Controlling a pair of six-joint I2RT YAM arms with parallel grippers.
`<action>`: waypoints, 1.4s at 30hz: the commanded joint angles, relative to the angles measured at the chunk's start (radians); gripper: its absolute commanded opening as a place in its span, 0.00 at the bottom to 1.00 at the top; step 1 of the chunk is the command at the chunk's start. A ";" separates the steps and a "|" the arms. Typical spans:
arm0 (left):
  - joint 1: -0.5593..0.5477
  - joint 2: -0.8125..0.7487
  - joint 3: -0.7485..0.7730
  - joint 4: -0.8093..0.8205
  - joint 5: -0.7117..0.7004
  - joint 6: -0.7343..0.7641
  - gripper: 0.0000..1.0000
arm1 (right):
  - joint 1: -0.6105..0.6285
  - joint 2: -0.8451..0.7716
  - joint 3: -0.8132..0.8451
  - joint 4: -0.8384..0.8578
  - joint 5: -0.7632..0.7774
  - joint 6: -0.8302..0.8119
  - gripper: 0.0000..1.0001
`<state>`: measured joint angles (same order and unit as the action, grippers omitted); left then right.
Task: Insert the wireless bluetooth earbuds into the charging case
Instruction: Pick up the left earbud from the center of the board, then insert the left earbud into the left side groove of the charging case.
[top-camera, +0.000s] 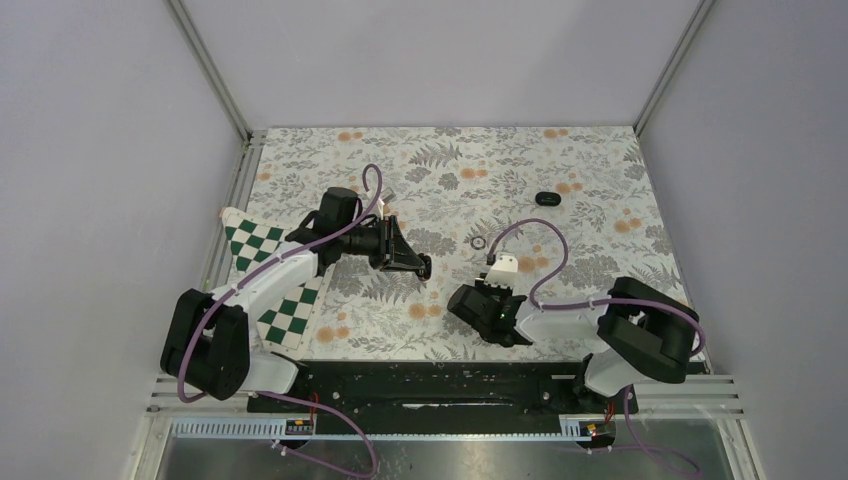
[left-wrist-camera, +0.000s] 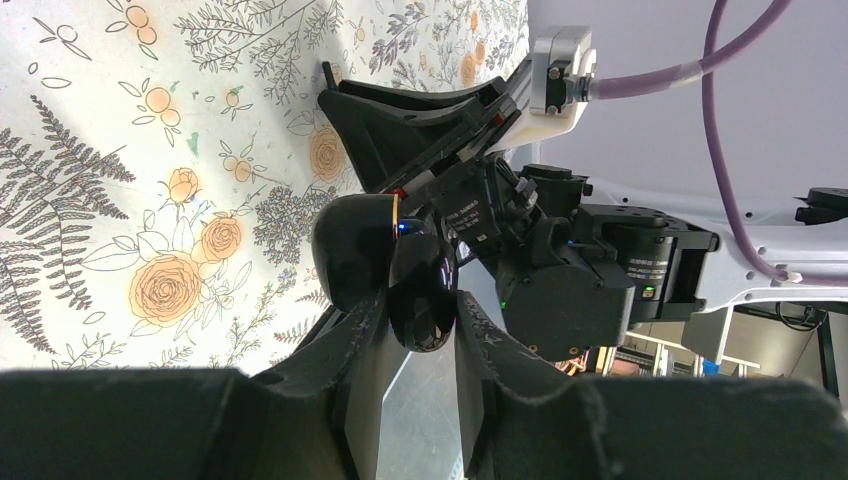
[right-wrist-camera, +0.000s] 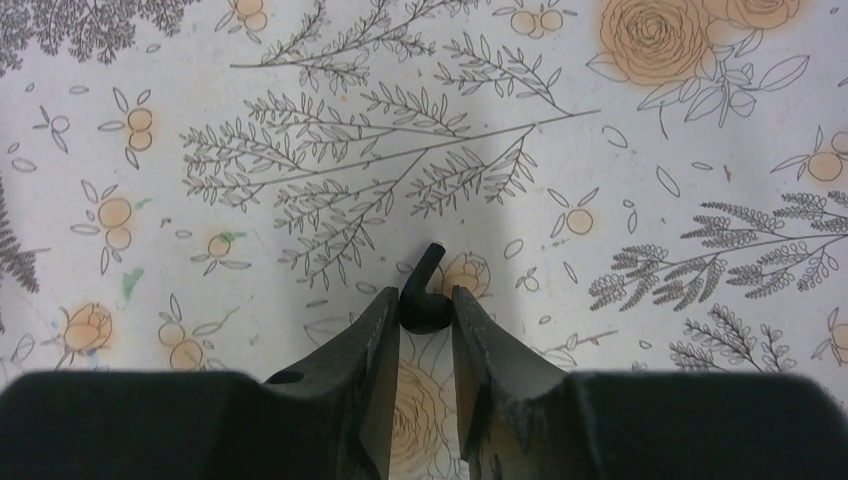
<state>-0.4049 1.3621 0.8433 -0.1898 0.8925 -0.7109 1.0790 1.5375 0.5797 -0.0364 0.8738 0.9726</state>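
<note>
The right claw (right-wrist-camera: 425, 308) has its two matte black, rough-edged plastic tips pressed against either side of one earbud (right-wrist-camera: 427, 285), a tiny dull black knob with a short bent stem poking out ahead. It lies on the table cover (right-wrist-camera: 200, 100), a pale sheet printed with grey ferns and orange roses. My left claw (left-wrist-camera: 402, 318) is clamped shut on the charging case (left-wrist-camera: 385, 260), held above the table. I see a glossy black pebble in two rounded lobes with a thin orange seam between them. The white print on the motor behind it is too small to read.
</note>
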 joint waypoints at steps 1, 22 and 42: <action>-0.003 -0.027 0.004 0.024 -0.005 0.013 0.00 | -0.005 -0.109 -0.007 -0.092 -0.054 0.007 0.10; -0.052 -0.049 0.031 -0.015 -0.041 0.053 0.00 | -0.154 -0.624 0.277 -0.598 -0.758 -0.347 0.08; -0.100 -0.083 0.042 -0.026 -0.083 0.073 0.00 | -0.186 -0.413 0.474 -0.527 -1.172 -0.412 0.05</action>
<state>-0.4999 1.3106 0.8520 -0.2539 0.8097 -0.6430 0.9016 1.0664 0.9951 -0.6048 -0.2321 0.5556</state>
